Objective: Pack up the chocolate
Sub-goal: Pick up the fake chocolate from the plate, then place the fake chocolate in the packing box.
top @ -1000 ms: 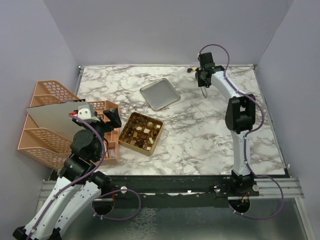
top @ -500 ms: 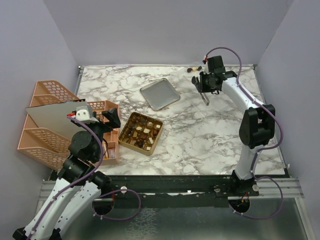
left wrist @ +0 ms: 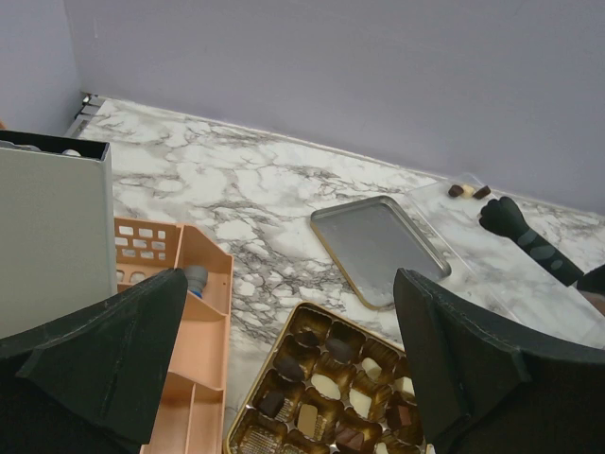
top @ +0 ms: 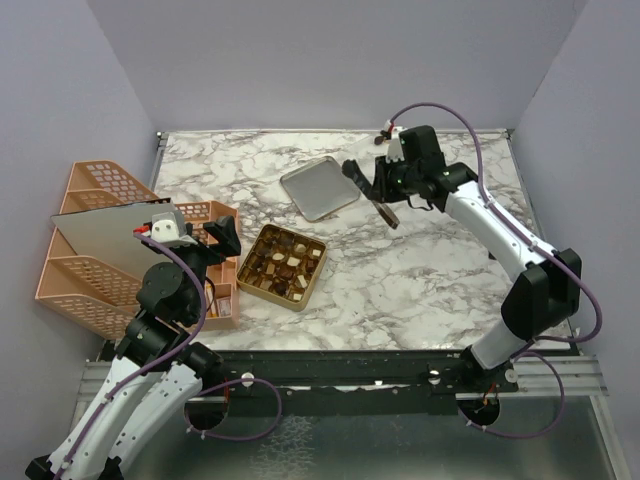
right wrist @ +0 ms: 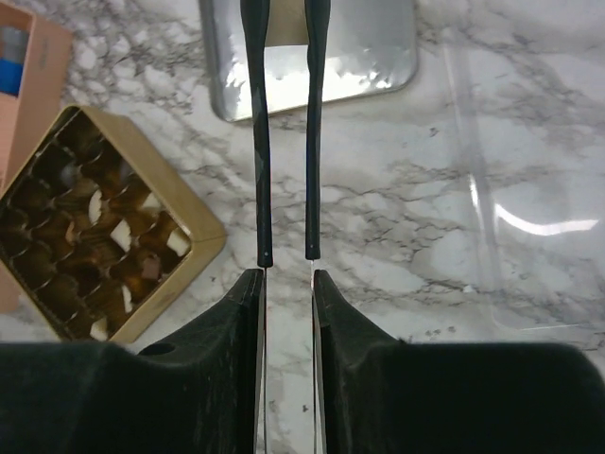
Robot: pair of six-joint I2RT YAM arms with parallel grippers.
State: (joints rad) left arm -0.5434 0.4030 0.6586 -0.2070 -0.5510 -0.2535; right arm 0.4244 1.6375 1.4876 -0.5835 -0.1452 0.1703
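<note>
I have the right gripper pinched narrow on thin black-tipped tweezers, which reach over a flat silver lid. The chocolate sits left of it in a golden grid tray, toward the near edge of the marble bench. Three loose pieces lie at the far edge. The left gripper gapes wide above the tray.

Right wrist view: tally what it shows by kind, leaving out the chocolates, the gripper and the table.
tweezers: 1
gold tray: 1
silver lid: 1
clear plastic sheet: 1
peach organiser: 1
Total: 5
</note>
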